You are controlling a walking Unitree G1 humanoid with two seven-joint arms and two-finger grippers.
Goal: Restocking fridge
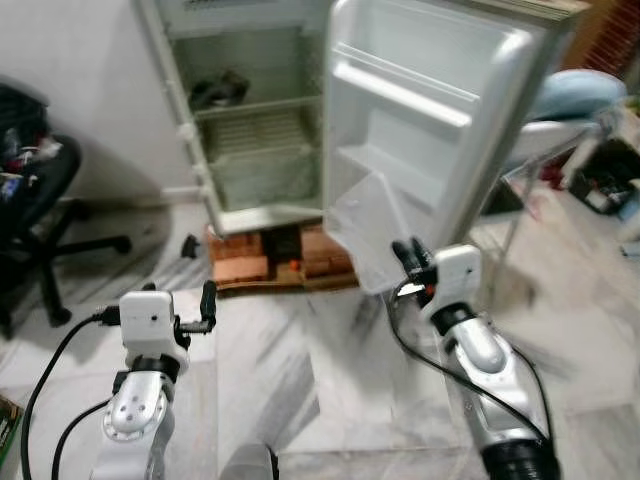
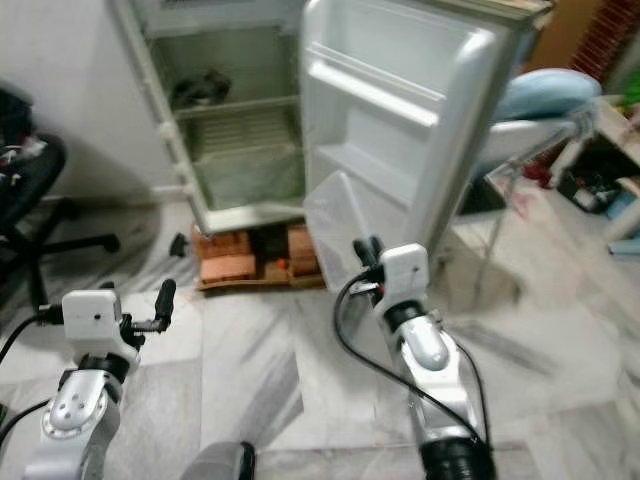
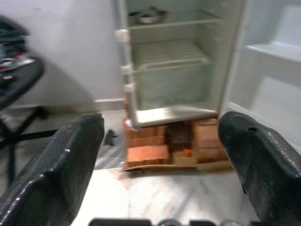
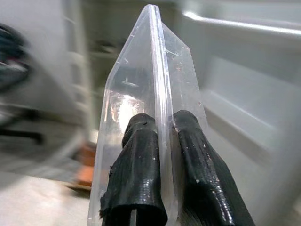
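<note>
**Inspector:** Presently, the right gripper is clenched on a clear plastic container; its two black fingers press the thin rim from either side. The container rises beyond the fingertips, edge-on to the wrist camera, so its depth and contents cannot be read.

**Assistant:** And where does it sit against the fridge?

**Inspector:** Held in the air ahead of the fingers, close to the lower part of the open fridge door. Whether it touches the door is not determinable; clear plastic merges with white plastic in the head views.

**Assistant:** Left side?

**Inspector:** The left gripper is released, fingers spread wide, nothing between them. Beyond the gap stands the open fridge, raised on bricks on the marble floor. A dark bowl-like item rests on an upper shelf; it is blurred and cannot be identified further.

**Assistant:** Surroundings?

**Inspector:** An office chair stands well off to the outer side of the left fingers, cut by the frame. Outward of the right fingers, behind the door, a pale blue cushion lies on a metal-legged stand, partly hidden.
</note>
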